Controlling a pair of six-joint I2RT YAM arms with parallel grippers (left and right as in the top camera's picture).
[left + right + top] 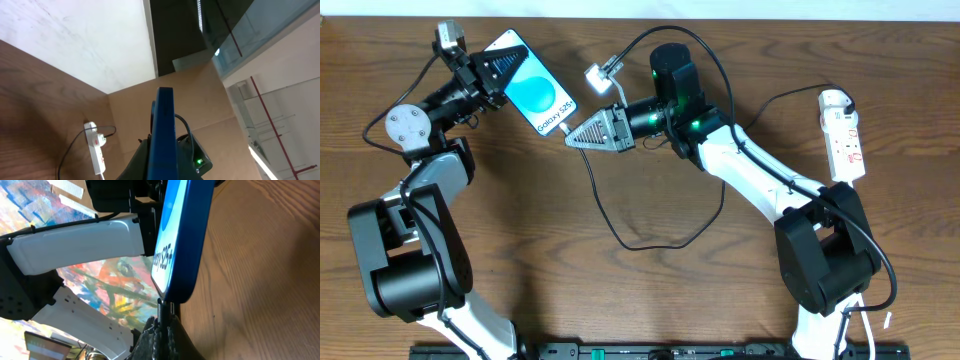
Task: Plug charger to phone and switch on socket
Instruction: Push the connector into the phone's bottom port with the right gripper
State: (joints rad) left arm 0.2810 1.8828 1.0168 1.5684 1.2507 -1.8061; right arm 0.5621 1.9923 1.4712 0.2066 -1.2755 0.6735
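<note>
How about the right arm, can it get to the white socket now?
Probably not yet. The right gripper is shut on the charger, its tip at the phone, pointing away from the socket. After letting go, the way there looks free.

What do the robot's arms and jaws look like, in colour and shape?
Both the left arm and right arm have bulky black bases, white links, black joints and thin black cables. Jaws are ribbed triangles, the left black, the right light grey. Right arm shows green lights.
</note>
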